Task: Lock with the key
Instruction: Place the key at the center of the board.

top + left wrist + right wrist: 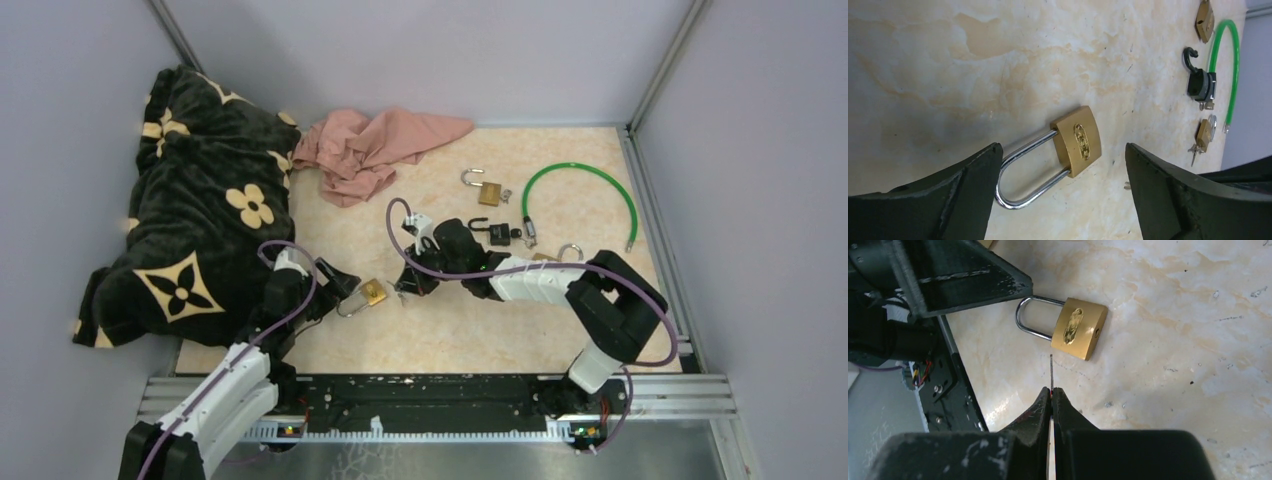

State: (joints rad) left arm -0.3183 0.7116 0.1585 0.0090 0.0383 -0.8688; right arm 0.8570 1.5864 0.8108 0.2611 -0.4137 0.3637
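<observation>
A brass padlock (372, 292) lies flat on the marbled table, its steel shackle pointing at the left arm. My left gripper (343, 292) stands open around it. In the left wrist view the padlock (1075, 141) rests between the wide-apart fingers (973, 190) of that gripper (1062, 150), touching neither. My right gripper (405, 288) is shut on a thin key (1051, 371), seen edge-on. The key sticks out past the tips of the gripper (1052, 391) and ends just short of the padlock (1079, 328), not touching it. Both shackle legs reach the body.
Farther back lie a second brass padlock (487, 190), a black padlock (497, 233), a third lock (565, 252) and a green cable loop (580, 185). A pink cloth (375, 150) and a black floral blanket (200, 220) fill the left side. Walls enclose the table.
</observation>
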